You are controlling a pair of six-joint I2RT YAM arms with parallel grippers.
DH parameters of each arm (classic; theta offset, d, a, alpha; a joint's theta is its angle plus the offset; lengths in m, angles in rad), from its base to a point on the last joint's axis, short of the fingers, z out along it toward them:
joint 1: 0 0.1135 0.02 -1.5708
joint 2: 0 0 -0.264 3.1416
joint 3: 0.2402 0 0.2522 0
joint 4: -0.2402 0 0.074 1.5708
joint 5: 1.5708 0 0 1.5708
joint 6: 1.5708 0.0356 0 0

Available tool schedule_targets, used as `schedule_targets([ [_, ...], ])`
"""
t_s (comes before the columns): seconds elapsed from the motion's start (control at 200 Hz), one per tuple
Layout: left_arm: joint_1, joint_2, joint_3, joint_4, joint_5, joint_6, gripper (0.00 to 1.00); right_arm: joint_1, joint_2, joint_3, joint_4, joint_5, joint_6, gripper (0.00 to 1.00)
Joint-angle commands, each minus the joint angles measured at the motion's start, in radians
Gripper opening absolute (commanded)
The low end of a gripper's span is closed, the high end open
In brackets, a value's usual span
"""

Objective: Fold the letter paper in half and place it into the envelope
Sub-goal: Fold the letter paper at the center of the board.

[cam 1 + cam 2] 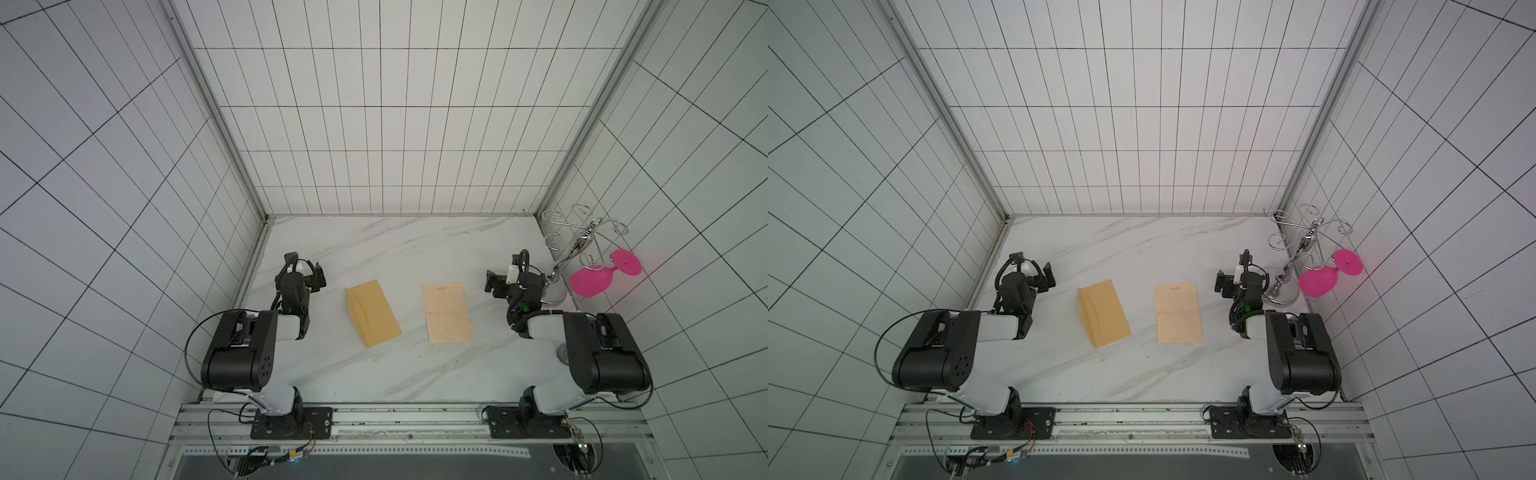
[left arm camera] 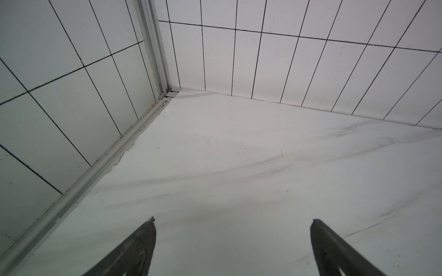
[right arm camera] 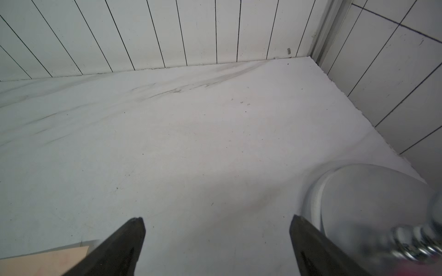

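Where the papers lie: on a white marbled desk (image 1: 395, 374), boxed in by tiled walls on three sides.
Left arm (image 1: 245, 345): folded back at the left edge of the desk, well apart from both papers.
Right arm (image 1: 598, 353): folded back at the right edge, beside the rack.
Rack (image 1: 577, 245): chrome wire stand in the far right corner; its round base (image 3: 358, 196) shows just beside one right finger in the right wrist view.
Envelope (image 1: 374, 313): tan, flat on the desk and turned at a slant, nearer the left arm, with the flap fold along its left long edge; seen in both top views (image 1: 1104, 313).
Letter paper (image 1: 447, 313): pale sheet lying open and flat, nearer the right arm, creased across its middle, apart from the envelope with bare desk between; one corner (image 3: 47, 260) shows in the right wrist view.
Pink glass (image 1: 590, 280): tilted at the rack, by the right wall.
Left hand (image 2: 233, 219): spread wide, nothing between its fingers, above bare desk.
Right hand (image 3: 217, 217): spread wide, holding nothing, above bare desk just past the sheet's corner.
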Motion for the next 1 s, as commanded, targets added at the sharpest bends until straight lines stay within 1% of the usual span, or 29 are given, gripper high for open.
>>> schedule_targets([
  [0.0,0.004,-0.017,-0.01,0.003,0.004,-0.001,0.99,-0.009,-0.015,-0.015,-0.01,-0.011,-0.012,0.99],
  [0.82,0.004,-0.016,-0.012,0.006,0.004,0.0,0.99,-0.008,-0.016,-0.016,-0.009,-0.012,-0.012,0.99],
  [0.919,0.005,-0.017,-0.008,-0.003,0.001,-0.002,0.99,-0.012,-0.017,-0.015,-0.009,-0.01,-0.008,0.99],
  [0.994,0.012,-0.028,0.008,-0.056,0.011,-0.012,0.99,-0.012,-0.015,-0.015,-0.009,-0.011,-0.007,0.99],
])
